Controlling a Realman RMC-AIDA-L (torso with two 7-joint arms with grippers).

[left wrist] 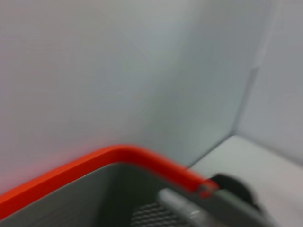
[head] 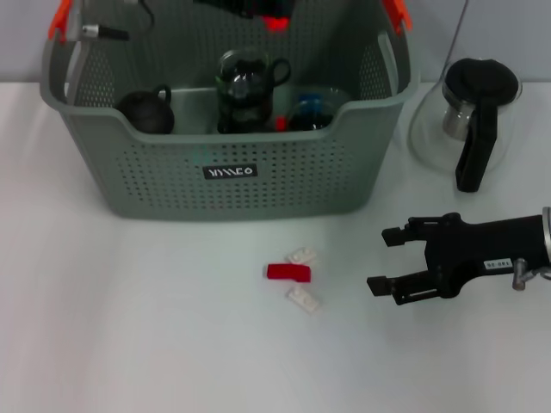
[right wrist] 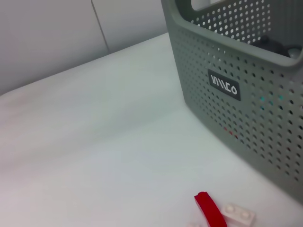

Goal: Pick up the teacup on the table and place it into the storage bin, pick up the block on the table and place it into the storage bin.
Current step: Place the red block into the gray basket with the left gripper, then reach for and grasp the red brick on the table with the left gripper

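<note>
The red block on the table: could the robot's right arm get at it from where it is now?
Probably yes. The right tool sits open beside the red block, with only bare table between them; two small white blocks lie close against it.

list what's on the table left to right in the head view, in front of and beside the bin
red block with two white blocks just right of its middle → right gripper → glass pot
</note>
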